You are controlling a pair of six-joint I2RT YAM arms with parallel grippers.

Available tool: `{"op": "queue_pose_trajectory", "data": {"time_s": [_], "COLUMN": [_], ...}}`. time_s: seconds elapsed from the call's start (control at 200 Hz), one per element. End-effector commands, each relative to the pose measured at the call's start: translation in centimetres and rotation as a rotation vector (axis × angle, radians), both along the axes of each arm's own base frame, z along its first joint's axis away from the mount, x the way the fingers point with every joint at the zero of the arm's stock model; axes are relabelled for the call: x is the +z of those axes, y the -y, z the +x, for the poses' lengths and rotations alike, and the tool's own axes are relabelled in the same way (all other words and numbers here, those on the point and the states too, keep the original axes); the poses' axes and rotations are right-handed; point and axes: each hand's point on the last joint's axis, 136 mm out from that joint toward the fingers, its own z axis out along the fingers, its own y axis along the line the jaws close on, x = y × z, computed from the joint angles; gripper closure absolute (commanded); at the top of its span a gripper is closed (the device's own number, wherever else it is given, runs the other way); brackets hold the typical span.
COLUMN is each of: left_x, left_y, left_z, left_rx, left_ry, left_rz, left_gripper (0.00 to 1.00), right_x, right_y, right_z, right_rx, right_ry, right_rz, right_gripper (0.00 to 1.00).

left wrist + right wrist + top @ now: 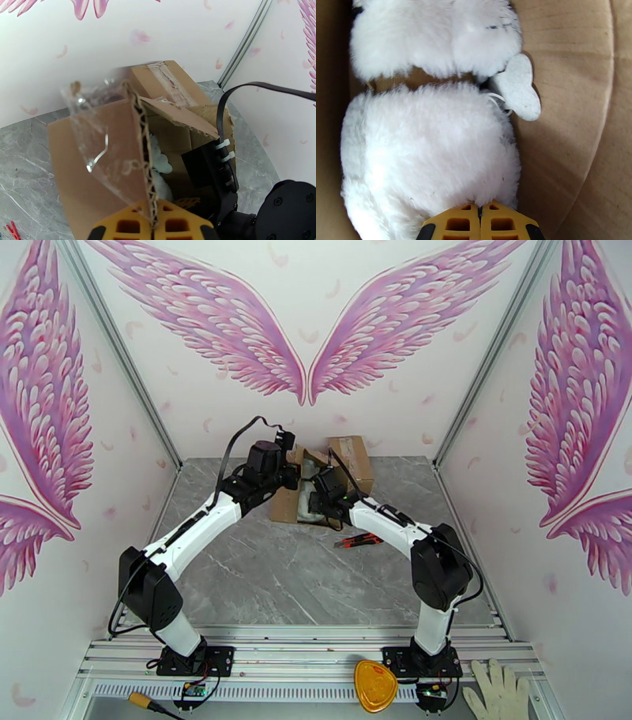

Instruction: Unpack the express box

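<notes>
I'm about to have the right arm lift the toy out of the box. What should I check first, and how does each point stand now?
1. Left gripper clamped on flap: ok.
2. Flap held up, away from the opening: ok.
3. Right gripper inside box, at plush toy: ok.
4. Fur actually pinched between its closed fingers: cannot tell.
5. Red tool lying on the table apart from box: ok.

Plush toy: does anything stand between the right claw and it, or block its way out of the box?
Nothing visible. The right claw is inside the box, against the plush toy. The left claw pinches the taped flap aside; a second flap slants over the opening's far side.
</notes>
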Motion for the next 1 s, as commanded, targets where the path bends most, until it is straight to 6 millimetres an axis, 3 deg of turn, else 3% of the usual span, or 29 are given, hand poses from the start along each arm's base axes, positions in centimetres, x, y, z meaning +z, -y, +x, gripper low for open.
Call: {"op": "queue_pose_trajectory", "data": {"time_s": [0.0,0.265,0.38,0.54,0.67,0.885,0.994], "left_x": [4.6,2.1,1.7,0.9,0.5,-0.4,-0.6], "left_y": [0.2,-2.2,-2.8,-3.0,-2.6,-2.7,-2.8], "left_z": [-0.1,1.1,1.2,1.1,1.1,1.3,1.4], "left_rx": [-0.016,0.07,0.088,0.1,0.091,0.103,0.107], "left_ry": [0.112,0.04,0.015,-0.008,-0.021,-0.048,-0.063], "left_rz": [-0.062,-0.06,-0.069,-0.074,-0.082,-0.081,-0.085], "left_gripper": [1.0,1.0,1.0,1.0,1.0,1.0,1.0], "right_x": [3.2,13.3,16.7,19.2,20.2,24.2,25.0], "right_y": [-0.2,0.5,1.2,1.3,0.7,-0.6,-1.0], "right_z": [-0.6,-1.5,-2.5,-3.3,-3.7,-4.8,-4.7], "right_rx": [0.065,0.1,0.104,0.135,0.176,0.248,0.265], "right_ry": [0.093,0.369,0.471,0.553,0.575,0.688,0.713], "right_rz": [-0.002,0.065,0.115,0.141,0.162,0.28,0.287], "right_gripper": [1.0,1.0,1.0,1.0,1.0,1.0,1.0]}}
